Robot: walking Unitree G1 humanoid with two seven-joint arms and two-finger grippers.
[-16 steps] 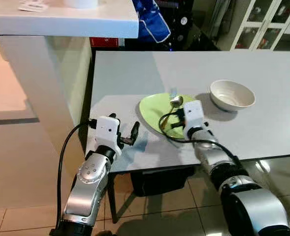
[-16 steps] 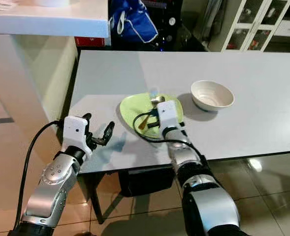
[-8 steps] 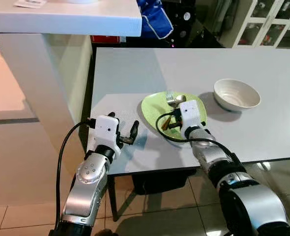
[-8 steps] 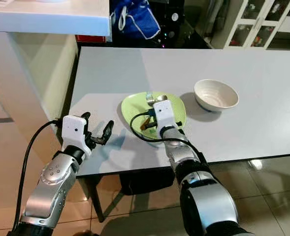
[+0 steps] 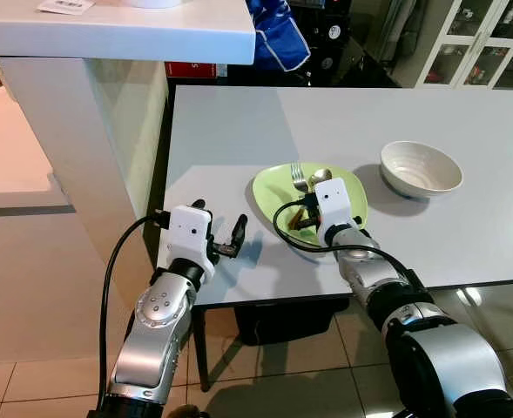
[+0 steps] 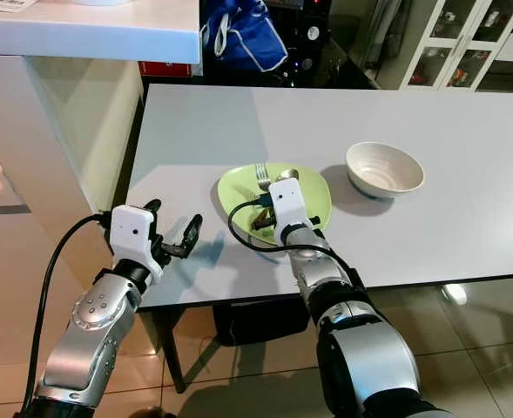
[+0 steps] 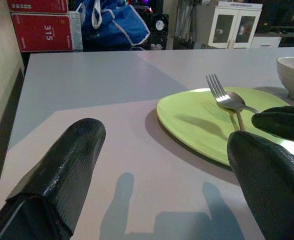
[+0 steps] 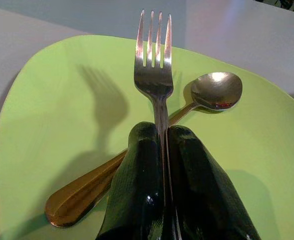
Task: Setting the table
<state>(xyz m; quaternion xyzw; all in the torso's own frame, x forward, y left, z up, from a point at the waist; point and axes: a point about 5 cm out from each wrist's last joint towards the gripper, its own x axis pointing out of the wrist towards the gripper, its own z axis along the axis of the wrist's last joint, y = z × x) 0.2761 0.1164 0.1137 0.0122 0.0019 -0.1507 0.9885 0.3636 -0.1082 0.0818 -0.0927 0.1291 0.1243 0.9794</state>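
Note:
A light green plate [image 5: 273, 187] lies on the grey table [image 5: 221, 131], and a gold-handled spoon [image 8: 214, 90] rests in it. My right gripper [image 8: 164, 145] is shut on a silver fork [image 8: 154, 75] just above the plate, tines pointing away over the plate's far side. The fork [image 5: 296, 174] and right gripper [image 5: 304, 215] also show from the head. A white bowl [image 5: 420, 168] stands to the plate's right. My left gripper [image 5: 224, 237] stands open over the table's near left corner, its fingers [image 7: 69, 165] wide apart with nothing between them.
A white counter [image 5: 151, 30] with a tall side panel stands left of the table. A blue bag [image 5: 278, 35] sits behind the table's far edge, and a glass-door cabinet [image 5: 478, 39] is at the back right. Tiled floor lies below the near edge.
My right gripper has stayed at about the same height, and the fork now crosses over the spoon. The camera view has shifted a little. The left arm has held still.

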